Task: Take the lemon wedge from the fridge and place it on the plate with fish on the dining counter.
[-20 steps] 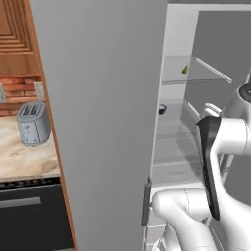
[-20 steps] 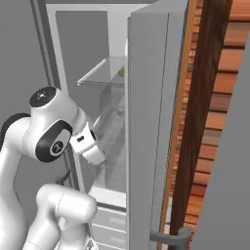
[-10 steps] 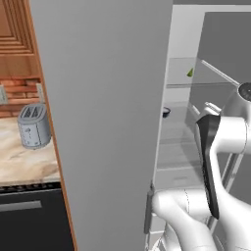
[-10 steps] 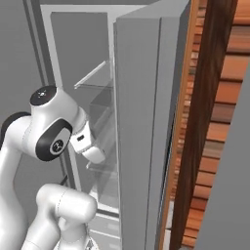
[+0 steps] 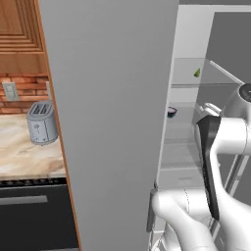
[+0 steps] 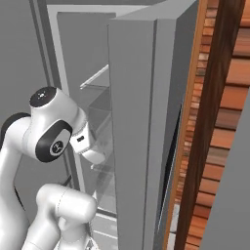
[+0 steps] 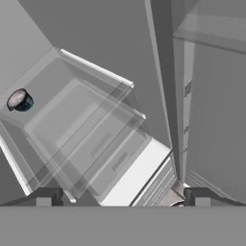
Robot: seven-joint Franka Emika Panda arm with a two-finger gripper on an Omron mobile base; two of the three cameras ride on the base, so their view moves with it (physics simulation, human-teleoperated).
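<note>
The fridge (image 5: 112,122) stands open, its flat matte grey door swung wide and seen as a broad plain slab in the left base view; in the right base view the door's edge (image 6: 134,146) runs up the middle beside a strip of red brick and dark wood trim. Inside, the walls are smooth white and the shelves (image 5: 191,86) are thin clear glass with pale edges. On the upper shelf sits the lemon wedge (image 5: 196,73), a small yellow-green pointed shape, well back from the arm. On the shelf below rests a small round dark bowl (image 5: 171,112); the hand view shows it as a squat dark cup (image 7: 19,101) with a pale top on a glass shelf above boxy translucent drawers. The pincer (image 7: 122,197) is spread wide, its two dark square tips far apart, holding nothing. Left of the fridge, a ribbed grey toaster (image 5: 42,122) stands on a marbled beige surface (image 5: 24,157) before a brick wall.
</note>
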